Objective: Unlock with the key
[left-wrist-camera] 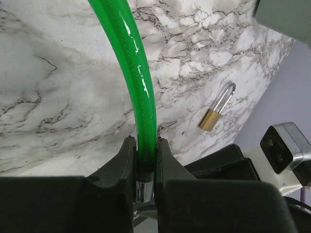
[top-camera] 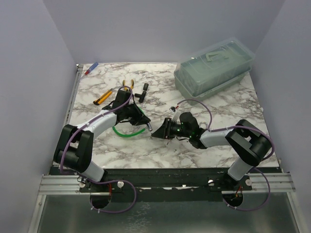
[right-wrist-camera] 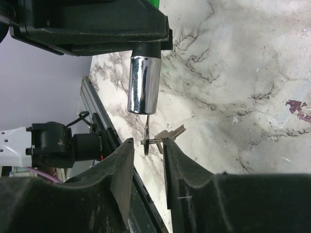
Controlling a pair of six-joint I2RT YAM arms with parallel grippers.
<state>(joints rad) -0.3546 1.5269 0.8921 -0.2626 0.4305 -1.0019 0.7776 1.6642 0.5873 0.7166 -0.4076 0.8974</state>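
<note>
My left gripper (top-camera: pixel 145 123) (left-wrist-camera: pixel 144 143) is shut on the bright-green cord (left-wrist-camera: pixel 138 73) at its chrome end sleeve (right-wrist-camera: pixel 143 85) and holds it above the marble. The cord loops above the table (top-camera: pixel 124 132). The small silver key (right-wrist-camera: pixel 172 133) hangs on a ring below the sleeve. My right gripper (top-camera: pixel 158 132) (right-wrist-camera: pixel 147 144) is open, with its fingertips on either side of the ring and a flat tab, not closed on them. The brass padlock (left-wrist-camera: pixel 215 115) lies flat on the marble, apart from both grippers.
A clear plastic box (top-camera: pixel 214 68) stands at the back right. Orange-handled pliers (top-camera: pixel 127 85), a black L-shaped tool (top-camera: pixel 142 92), a yellow knife (top-camera: pixel 103 98) and a pen (top-camera: pixel 91 68) lie at the back left. The table's front rail (right-wrist-camera: pixel 104 126) is some way from the right gripper.
</note>
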